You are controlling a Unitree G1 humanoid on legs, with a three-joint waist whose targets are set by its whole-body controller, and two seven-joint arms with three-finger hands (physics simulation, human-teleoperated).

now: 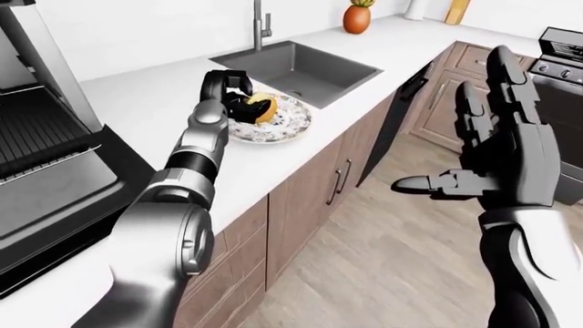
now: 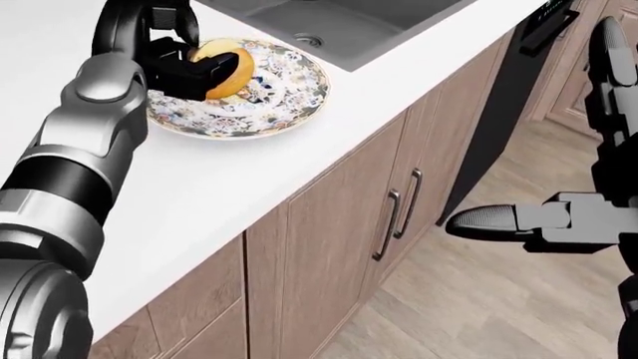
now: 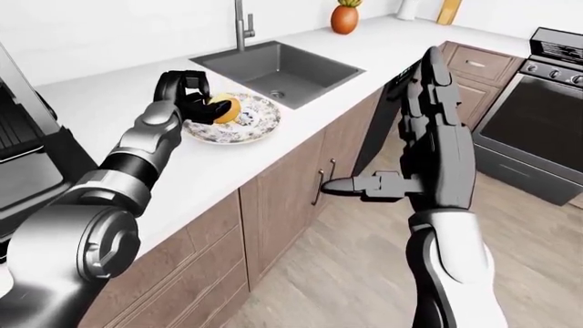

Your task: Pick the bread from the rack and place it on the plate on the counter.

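A round golden bread roll (image 2: 231,71) is held low over the patterned plate (image 2: 269,105) on the white counter, at the head view's top left. My left hand (image 2: 191,66) is shut on the roll, its dark fingers wrapped round the roll's left side. Whether the roll touches the plate is hidden by the fingers. My right hand (image 1: 497,160) hangs open over the wooden floor at the right, fingers spread and thumb pointing left, holding nothing. The dark rack (image 1: 50,157) stands at the left of the left-eye view.
A grey sink (image 1: 301,67) with a tap (image 1: 260,24) lies just beyond the plate. An orange vase (image 1: 356,18) stands farther along the counter. Wooden cabinet doors (image 2: 359,217) run below the counter edge. A stove (image 3: 538,109) stands at the right.
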